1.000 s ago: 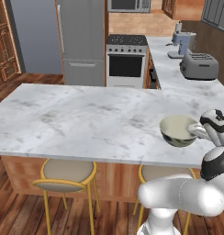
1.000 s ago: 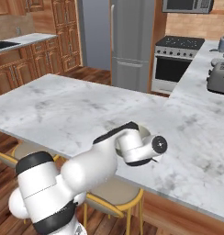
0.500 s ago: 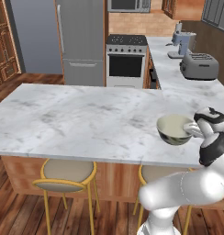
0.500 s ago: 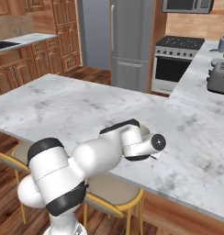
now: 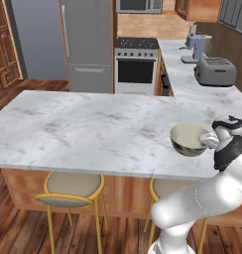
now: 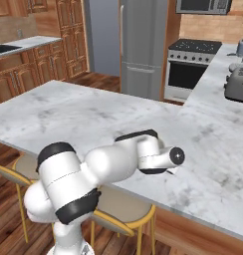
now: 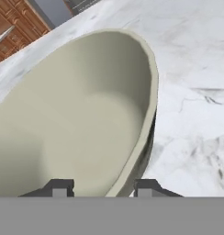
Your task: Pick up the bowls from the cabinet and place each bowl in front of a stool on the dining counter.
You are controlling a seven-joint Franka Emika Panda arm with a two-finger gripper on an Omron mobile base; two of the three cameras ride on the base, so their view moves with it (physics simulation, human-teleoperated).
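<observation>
One bowl (image 5: 189, 139) is in play — cream inside, dark patterned outside — and the claw (image 7: 103, 187) is grasping it by the rim, one fingertip (image 7: 59, 187) inside the wall and the other outside, as the hand view shows. In the left base view the bowl sits at about 3 o'clock on the dining surface (image 5: 83, 129), held just above the marble or barely on it; I cannot tell which. It is near the surface's front edge, directly above one stool (image 5: 167, 189).

Two stools show under that front edge: the second stool (image 5: 73, 187) stands at about 7 o'clock, well apart from the first. In the right base view the arm's wrist (image 6: 158, 155) lies over the front edge and covers the bowl.

Open room is generous — the whole left and middle of the slab, from 9 o'clock round to 12, carries nothing visible. Beyond the far edge stand one fridge (image 5: 88, 44) and one stove (image 5: 136, 64). On the side worktop at 1 o'clock sit one toaster (image 5: 214, 71) and one blender (image 5: 198, 46).
</observation>
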